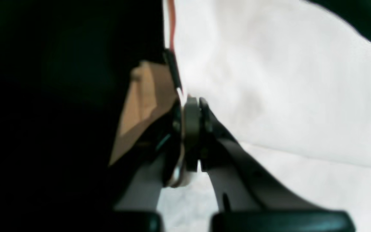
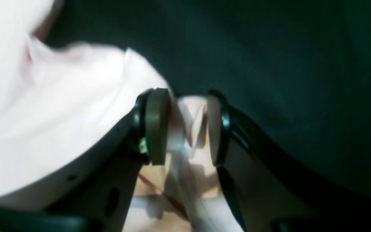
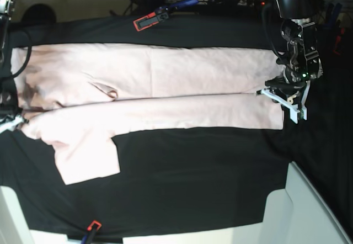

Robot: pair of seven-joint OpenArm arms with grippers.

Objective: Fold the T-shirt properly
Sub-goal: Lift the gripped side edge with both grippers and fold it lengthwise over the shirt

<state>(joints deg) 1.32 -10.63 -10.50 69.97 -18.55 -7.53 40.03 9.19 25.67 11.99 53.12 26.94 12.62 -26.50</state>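
T-shirt (image 3: 165,97) lies partly folded on black cloth (image 3: 209,178).

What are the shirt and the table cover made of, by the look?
T-shirt: thin pale pink knit, probably cotton, matte; it drapes in soft folds and creases. Black cloth on the table: matte woven fabric, likely; no shine, faint wrinkles. The weave is too blurred to confirm.

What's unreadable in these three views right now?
- Right gripper: base view cuts it at the left edge; right wrist view is blurred, so whether the parted jaws grip the T-shirt is unclear.
- Left gripper: left wrist view is blurred; whether fabric is pinched between the shut jaws is unclear.
- T-shirt print: no lettering visible in any view.
- Table cloth: lower corners covered by white panels.
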